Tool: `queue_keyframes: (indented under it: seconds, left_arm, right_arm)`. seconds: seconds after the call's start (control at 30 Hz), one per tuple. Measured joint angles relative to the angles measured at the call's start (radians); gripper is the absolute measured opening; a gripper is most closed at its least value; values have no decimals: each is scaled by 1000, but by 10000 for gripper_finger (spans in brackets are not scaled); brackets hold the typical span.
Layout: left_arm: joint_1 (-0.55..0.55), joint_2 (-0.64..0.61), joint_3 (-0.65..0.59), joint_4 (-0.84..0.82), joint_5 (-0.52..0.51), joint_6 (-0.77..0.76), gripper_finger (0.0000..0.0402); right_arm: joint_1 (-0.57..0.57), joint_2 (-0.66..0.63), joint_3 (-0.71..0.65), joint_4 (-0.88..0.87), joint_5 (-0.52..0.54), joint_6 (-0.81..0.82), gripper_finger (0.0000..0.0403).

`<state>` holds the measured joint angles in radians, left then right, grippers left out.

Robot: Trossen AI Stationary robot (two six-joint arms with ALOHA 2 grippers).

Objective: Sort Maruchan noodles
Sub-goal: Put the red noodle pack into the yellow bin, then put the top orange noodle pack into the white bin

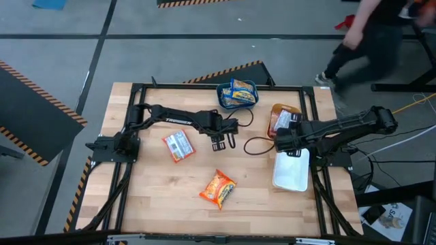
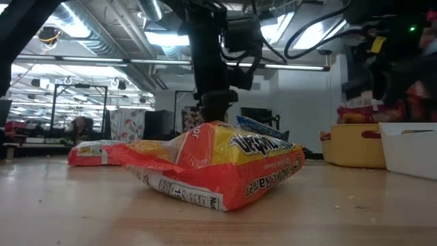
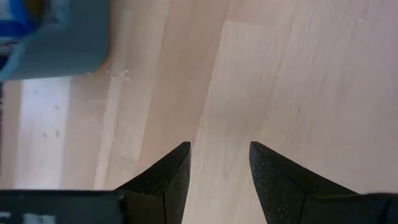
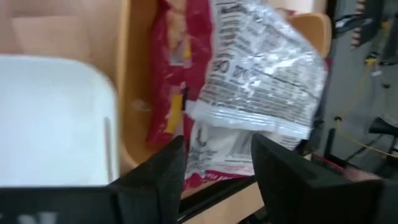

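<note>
My left gripper (image 1: 223, 142) is open and empty above bare wood at the table's middle; it also shows in its wrist view (image 3: 219, 168). My right gripper (image 4: 217, 168) is open over the orange bin (image 1: 278, 112). A silver-and-red noodle packet (image 4: 261, 74) lies there on other red packets, and part of it shows between the fingers; I cannot tell whether they touch it. A red-and-white packet (image 1: 178, 145) lies flat on the table left of my left gripper. An orange packet (image 1: 218, 188) lies flat nearer the front edge. Blue-and-yellow packets (image 1: 238, 92) lie in the teal bin (image 1: 222, 99).
A white bin (image 1: 291, 171) stands on the table just in front of the orange bin, under my right arm. A black cable loop (image 1: 256, 145) lies between the two grippers. A person (image 1: 368, 34) moves on the floor beyond the far right corner.
</note>
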<state>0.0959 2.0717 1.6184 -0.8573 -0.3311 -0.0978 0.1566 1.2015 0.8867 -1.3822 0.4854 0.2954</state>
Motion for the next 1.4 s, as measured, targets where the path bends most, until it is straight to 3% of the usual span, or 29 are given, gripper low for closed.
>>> queue_keyframes:
  seconds: [0.17,0.47,0.57,0.63,0.8,0.97,1.1,1.23,1.4]
  left_arm:
    - [-1,-42,0,-18,11,-1,159]
    - [-39,-238,2,-93,48,-73,159]
    - [-87,-322,1,-180,132,-93,159]
    - [-146,-378,-22,-223,136,-114,159]
    - [-309,-510,-157,-224,99,-206,159]
    - [-400,-606,-360,-220,-58,-455,161]
    - [-390,-654,-542,-172,-40,-572,177]
    - [-350,-672,-682,-96,-31,-577,199]
    - [-255,-672,-780,-101,-127,-628,217]
  right_arm:
    - [0,0,11,-3,-61,-15,183]
    - [0,-4,150,2,-56,6,252]
    - [1,-6,177,91,-139,36,269]
    - [3,-5,177,176,-208,37,276]
    - [56,2,146,431,-242,-11,280]
    - [99,31,119,620,-223,-43,280]
    - [121,67,106,703,-216,-43,281]
    - [121,109,99,734,-237,-46,281]
    - [119,158,98,744,-230,-65,280]
